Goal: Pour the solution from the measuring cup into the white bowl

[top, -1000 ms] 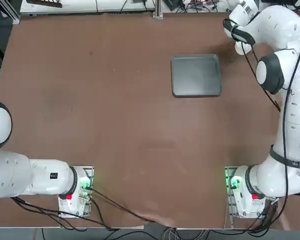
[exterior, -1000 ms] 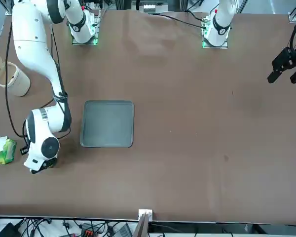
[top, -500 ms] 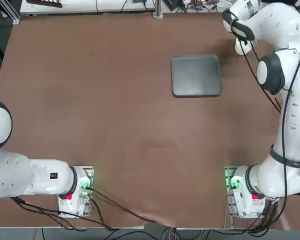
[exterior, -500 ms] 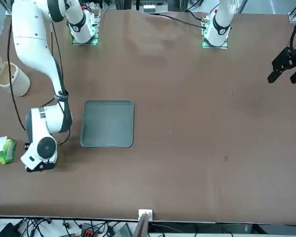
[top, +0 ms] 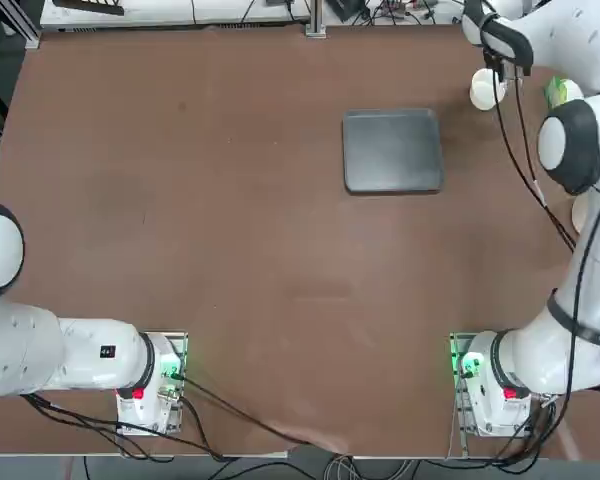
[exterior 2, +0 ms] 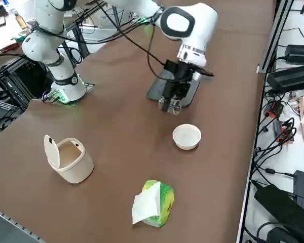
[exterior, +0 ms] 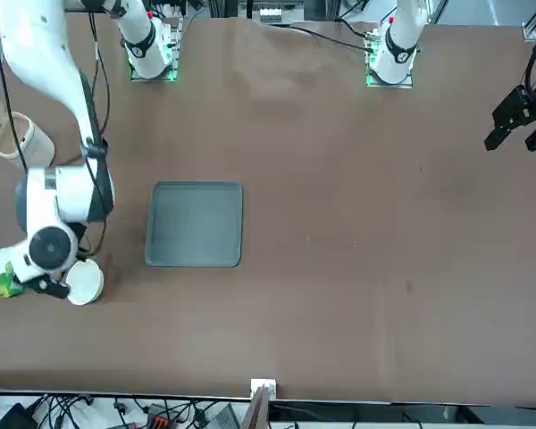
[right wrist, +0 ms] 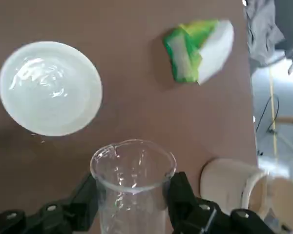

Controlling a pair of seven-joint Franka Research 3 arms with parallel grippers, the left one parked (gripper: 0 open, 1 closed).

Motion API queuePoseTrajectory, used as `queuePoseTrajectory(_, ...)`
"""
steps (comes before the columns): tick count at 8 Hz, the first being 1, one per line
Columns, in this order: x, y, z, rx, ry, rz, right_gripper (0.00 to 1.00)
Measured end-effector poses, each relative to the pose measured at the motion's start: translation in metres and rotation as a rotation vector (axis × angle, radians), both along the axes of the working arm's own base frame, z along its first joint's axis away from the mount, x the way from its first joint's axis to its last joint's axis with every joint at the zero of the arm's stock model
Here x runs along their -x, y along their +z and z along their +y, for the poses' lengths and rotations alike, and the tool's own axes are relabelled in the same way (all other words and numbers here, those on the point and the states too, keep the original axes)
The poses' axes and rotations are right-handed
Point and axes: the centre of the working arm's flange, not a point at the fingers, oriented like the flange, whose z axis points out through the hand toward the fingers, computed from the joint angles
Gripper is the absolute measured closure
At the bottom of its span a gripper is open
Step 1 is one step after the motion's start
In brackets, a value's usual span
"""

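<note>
Right wrist view: liquid-holding white bowl (right wrist: 50,88).

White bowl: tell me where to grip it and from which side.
Best pinch the white bowl by its thick rim, from above, on the side facing the packet: it sits upright, its round rim exposed, while the right gripper holds the measuring cup.

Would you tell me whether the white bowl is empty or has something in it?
Not empty: in the wrist view, a clear, glistening liquid lies in the white bowl, with bright reflections across it.
</note>
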Motion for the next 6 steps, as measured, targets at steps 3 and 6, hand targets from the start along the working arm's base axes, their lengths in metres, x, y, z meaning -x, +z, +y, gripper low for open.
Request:
queuePoseTrajectory(3, 0.078, 0.011, 0.029, 0.066, -0.238, -0.165, 0.26)
queuePoseTrajectory(6, 0.135, -0.039, 0.056, 0.280, -0.412, -0.359, 0.26)
